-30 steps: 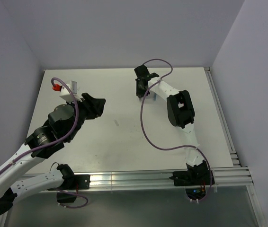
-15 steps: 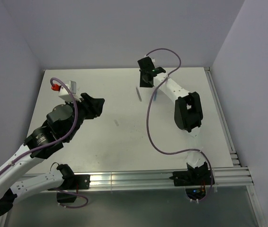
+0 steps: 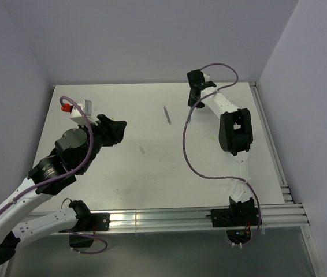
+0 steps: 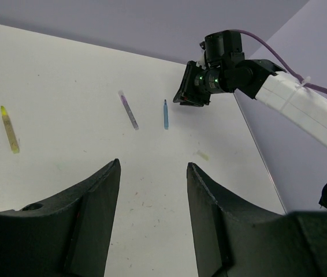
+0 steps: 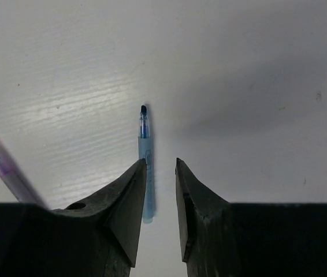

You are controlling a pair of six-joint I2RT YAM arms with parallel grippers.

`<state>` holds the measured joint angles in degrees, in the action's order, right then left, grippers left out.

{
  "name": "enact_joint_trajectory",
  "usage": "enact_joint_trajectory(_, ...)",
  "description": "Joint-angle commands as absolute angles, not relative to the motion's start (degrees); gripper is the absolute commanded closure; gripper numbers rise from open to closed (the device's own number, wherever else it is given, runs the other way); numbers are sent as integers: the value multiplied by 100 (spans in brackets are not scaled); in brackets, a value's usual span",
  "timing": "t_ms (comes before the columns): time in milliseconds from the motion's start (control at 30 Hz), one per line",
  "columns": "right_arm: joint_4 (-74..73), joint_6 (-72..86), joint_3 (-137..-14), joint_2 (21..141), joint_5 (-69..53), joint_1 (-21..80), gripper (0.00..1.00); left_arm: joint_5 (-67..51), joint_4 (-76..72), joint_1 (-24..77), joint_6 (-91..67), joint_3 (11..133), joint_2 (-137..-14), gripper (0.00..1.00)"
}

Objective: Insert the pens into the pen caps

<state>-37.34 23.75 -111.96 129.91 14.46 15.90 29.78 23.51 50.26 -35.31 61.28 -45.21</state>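
Observation:
The grey-purple pen [image 3: 166, 113] lies on the white table and also shows in the left wrist view [image 4: 128, 109]. The blue pen [image 4: 166, 114] lies just right of it. The yellow pen [image 4: 10, 129] lies far left. One pale yellowish cap [image 4: 202, 154] lies nearer. My right gripper [image 3: 195, 95] hovers at the back over the blue pen [image 5: 144, 138], jaws narrowly apart and empty [image 5: 160, 161]; the pen runs under the left finger's edge. The purple pen [image 5: 4, 167] is at its far left. My left gripper [image 3: 114, 130] is half open and empty [image 4: 152, 164].
A small pale stub [image 3: 142, 150] lies mid-table. Purple-grey walls close the table at the back, left and right. An aluminium rail [image 3: 169, 216] runs along the near edge. The right arm's purple cable [image 3: 182, 144] loops over the table.
My right gripper has moved right and toward the back, away from the grey-purple pen, which now lies uncovered on the table. The left arm has barely moved.

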Motion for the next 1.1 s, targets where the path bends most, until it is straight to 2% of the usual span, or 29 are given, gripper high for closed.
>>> enact_joint_trajectory(0, -3788, 2426, -11540, 13262, 1380, 1626, 65, 2900, 2294, 4983, -3419, 6135, -4482, 45)
enact_joint_trajectory(733, -3823, 2391, -11830, 13711, 1178, 1556, 62, 2777, 2250, 4931, -3419, 6161, -4702, 46)
enact_joint_trajectory(1067, -3788, 2347, -11839, 13816, 1160, 1538, 70, 2734, 2233, 4896, -3454, 6135, -4772, 46)
